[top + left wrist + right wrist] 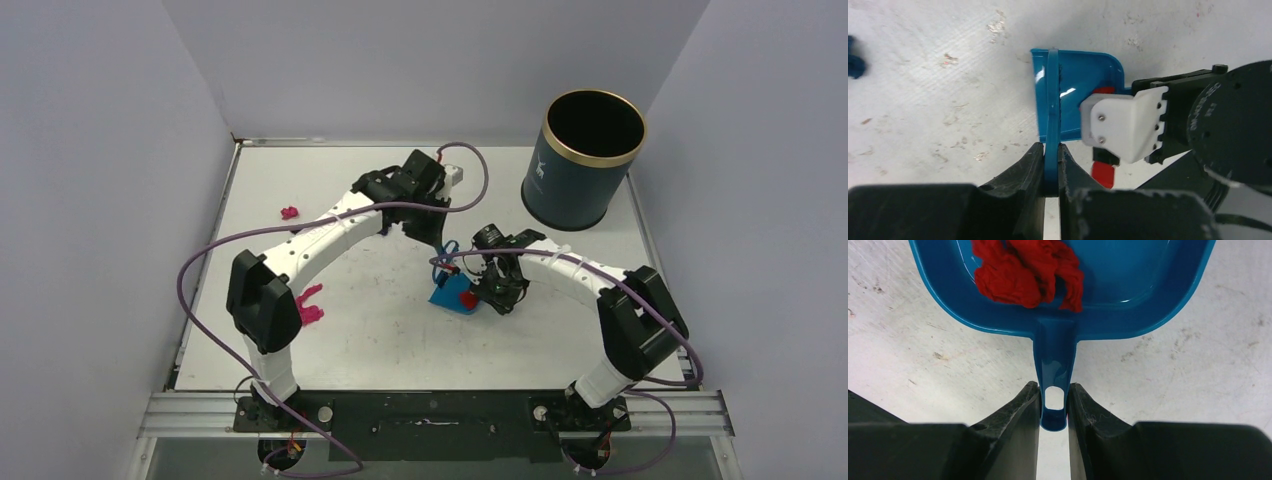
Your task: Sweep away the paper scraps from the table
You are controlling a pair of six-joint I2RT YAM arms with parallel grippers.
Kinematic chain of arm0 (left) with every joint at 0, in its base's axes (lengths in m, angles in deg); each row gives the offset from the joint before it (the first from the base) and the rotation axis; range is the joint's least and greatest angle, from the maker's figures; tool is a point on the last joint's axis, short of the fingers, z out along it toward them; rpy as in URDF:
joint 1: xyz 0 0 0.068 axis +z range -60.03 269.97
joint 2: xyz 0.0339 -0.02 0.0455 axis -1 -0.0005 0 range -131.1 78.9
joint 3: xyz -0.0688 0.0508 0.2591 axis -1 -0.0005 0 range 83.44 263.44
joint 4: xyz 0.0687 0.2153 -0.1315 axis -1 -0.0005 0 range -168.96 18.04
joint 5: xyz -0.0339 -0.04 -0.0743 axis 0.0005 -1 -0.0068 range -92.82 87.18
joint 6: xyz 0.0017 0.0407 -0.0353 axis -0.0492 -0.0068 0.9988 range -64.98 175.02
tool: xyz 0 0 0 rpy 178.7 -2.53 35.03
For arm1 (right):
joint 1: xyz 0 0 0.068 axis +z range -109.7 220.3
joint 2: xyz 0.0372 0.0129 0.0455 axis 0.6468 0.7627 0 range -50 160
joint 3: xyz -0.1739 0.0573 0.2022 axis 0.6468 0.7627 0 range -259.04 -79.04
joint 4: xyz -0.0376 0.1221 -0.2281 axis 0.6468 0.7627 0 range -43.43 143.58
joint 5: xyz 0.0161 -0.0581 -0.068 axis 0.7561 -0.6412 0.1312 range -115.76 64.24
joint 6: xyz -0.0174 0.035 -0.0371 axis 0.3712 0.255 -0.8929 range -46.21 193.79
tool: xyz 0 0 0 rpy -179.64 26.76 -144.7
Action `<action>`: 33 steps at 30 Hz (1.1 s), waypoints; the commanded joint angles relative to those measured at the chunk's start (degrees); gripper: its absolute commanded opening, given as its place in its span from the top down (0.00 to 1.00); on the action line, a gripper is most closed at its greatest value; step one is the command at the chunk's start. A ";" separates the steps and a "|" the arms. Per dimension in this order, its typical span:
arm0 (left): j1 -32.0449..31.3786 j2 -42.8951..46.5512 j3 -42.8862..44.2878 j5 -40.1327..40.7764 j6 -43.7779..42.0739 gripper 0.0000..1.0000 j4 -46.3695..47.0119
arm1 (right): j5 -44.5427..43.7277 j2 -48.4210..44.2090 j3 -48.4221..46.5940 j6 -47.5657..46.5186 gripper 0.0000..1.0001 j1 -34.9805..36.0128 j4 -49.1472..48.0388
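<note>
1. While I watch the overhead feed, both arms meet near the middle of the table (380, 340), and the left gripper (1050, 150) sits just beyond the right gripper (1054, 387).
2. On my right wrist feed, the right gripper is clamped on the handle of the blue dustpan (1128, 285). Both fingers press against the handle's looped end. The pan rests on the table ahead of them, with its mouth pointing away.
3. A crumpled red scrap (1023, 270) lies inside the dustpan, against the back wall just above where the handle joins.
4. On my left wrist feed, the left gripper is closed on a thin blue brush (1052, 100) seen edge-on. It reaches across the pan near the straight open edge. I cannot make out its bristles from here.
5. A dark blue scrap (854, 60) shows at the left border of that same feed, on bare table well apart from the pan.
6. Overhead, a magenta scrap (290, 212) lies on the left half of the table, on the far side of the left arm.
7. A second magenta scrap (312, 305) lies just beside that arm's elbow, nearer me. Both magenta bits are well apart from the dustpan.
8. A dark bin (585, 170) with a gold rim stands upright at the far right corner, apart from both arms.
</note>
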 commanded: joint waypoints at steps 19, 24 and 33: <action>9.12 -17.95 26.68 40.05 -16.44 1.00 -10.00 | 0.44 -4.53 -1.06 0.72 0.95 -1.97 2.22; 9.39 -23.60 27.40 34.78 -15.96 1.00 -11.07 | 0.30 -3.98 -0.98 0.67 0.95 -1.88 2.15; 7.60 -15.54 14.95 14.18 -10.72 1.00 -8.25 | 0.87 -2.14 -1.47 1.11 0.95 -1.40 1.69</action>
